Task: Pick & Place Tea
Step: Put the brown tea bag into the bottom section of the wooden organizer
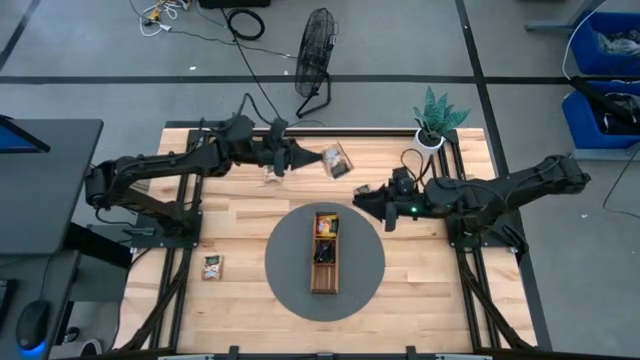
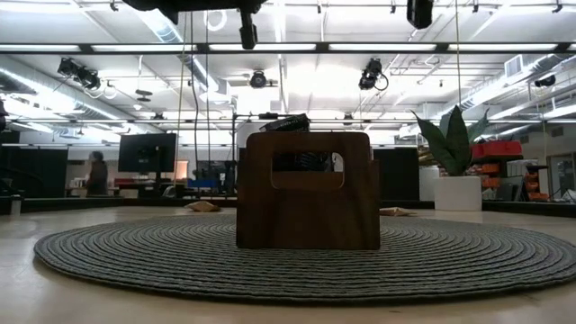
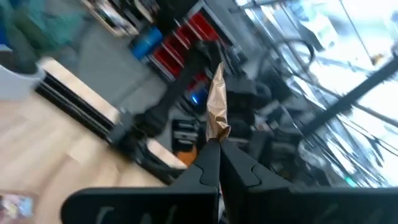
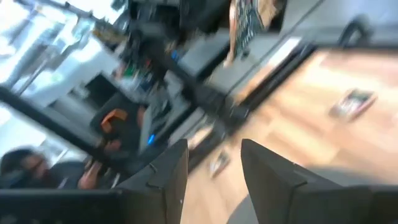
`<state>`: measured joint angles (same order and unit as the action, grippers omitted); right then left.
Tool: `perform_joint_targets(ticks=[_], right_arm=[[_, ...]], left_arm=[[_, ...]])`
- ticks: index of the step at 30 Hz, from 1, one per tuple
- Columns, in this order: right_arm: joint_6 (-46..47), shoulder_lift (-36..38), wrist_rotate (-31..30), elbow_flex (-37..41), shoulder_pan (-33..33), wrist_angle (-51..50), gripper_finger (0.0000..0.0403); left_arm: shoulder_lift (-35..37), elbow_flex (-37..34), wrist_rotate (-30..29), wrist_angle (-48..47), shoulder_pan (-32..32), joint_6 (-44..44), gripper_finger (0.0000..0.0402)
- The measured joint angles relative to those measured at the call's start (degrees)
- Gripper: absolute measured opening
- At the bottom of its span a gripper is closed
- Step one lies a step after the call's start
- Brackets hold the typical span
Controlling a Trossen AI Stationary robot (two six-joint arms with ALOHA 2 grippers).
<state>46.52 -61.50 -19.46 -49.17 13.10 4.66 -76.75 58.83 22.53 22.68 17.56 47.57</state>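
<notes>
The left gripper (image 1: pixel 318 157) hangs above the far part of the table (image 1: pixel 240 215), its fingers (image 3: pixel 208 163) pinched tight on the edge of a tan sachet (image 1: pixel 337 160) that sticks out past their tips. In the left wrist view the same sachet (image 3: pixel 217 107) stands edge-on just beyond the closed tips, lifted clear of the wood.

The right gripper (image 1: pixel 362 190) points toward the left one from the other side, near it but apart, and holds nothing; the right wrist view shows its two fingers (image 4: pixel 169 171) with a clear gap between them (parted, though how far toward full width is hard to judge).

Nearer the camera than both grippers, roughly between and in front of their tips, lies the round grey mat (image 1: pixel 285 265) with the wooden tray (image 1: pixel 324 280) on it. The tray's compartment closest to the grippers holds an orange sachet (image 1: pixel 327 224); what fills the next one is too dark to tell.

Another sachet (image 1: pixel 211 266) lies flat on the bare wood well off to the left arm's side, beside the mat. A potted plant (image 1: pixel 434 120) stands at the far edge behind the right gripper.
</notes>
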Motion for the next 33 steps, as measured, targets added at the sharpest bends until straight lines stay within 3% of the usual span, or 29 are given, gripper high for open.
perform_joint_targets(ticks=[6, 12, 17, 22, 28, 33], right_arm=[[-6.8, -0.9, -11.7, 0.0, -0.6, 8.3, 0.0153], [-10.4, -1.6, -13.3, 0.0, -3.7, 14.4, 0.0155], [-12.9, -2.2, -13.1, 0.0, -6.8, 22.5, 0.0155], [-11.5, -2.3, -12.2, 0.0, -10.7, 23.9, 0.0155], [-9.2, -4.2, -2.5, 0.0, -14.9, 27.5, 0.0155], [-9.5, -7.8, -1.5, 0.0, -15.2, 33.3, 0.0155]], left_arm=[[0.5, 0.0, -5.8, 4.7, 0.2, 0.0, 0.0001], [0.4, 0.0, -11.1, 10.2, -0.5, 0.0, 0.0001], [0.3, 0.0, -13.0, 11.0, -0.4, -0.2, 0.0001], [0.3, 0.0, -14.2, 11.2, -0.5, -0.2, 0.0001], [0.3, 0.0, -16.0, 11.1, -0.4, -0.2, 0.0001], [0.3, 0.0, -16.4, 10.9, -0.4, -0.3, 0.0001]])
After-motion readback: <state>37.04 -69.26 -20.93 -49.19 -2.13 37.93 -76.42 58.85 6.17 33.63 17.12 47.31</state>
